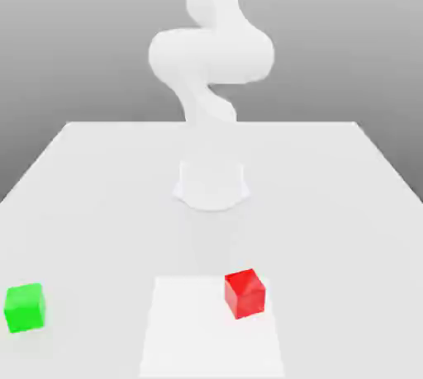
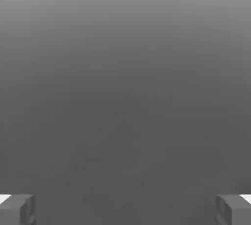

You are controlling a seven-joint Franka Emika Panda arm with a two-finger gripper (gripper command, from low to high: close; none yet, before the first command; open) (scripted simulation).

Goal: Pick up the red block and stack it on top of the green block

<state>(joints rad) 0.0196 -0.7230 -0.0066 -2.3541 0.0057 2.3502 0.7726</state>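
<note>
Red and untouched, the solid block (image 1: 245,294) is seen on the pale bench (image 1: 99,204), well apart from the bright green cube (image 1: 25,308) near its edge at the exterior view's left. The gripper fingers (image 2: 125,210) are spread, empty; grasping, lifting and stacking are left to be done.

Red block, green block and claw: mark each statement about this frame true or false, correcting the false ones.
1. The red block lies at least partly on the white patch. True.
2. The green block already has the red block on top of it. False: the two blocks stand apart.
3. The claw is open. True.
4. The green block is nearer the exterior view's right edge than the red block. False: it is close to that view's left edge, with the red block to its right.
5. The claw is gripping the red block. False: nothing is between its fingers.
</note>
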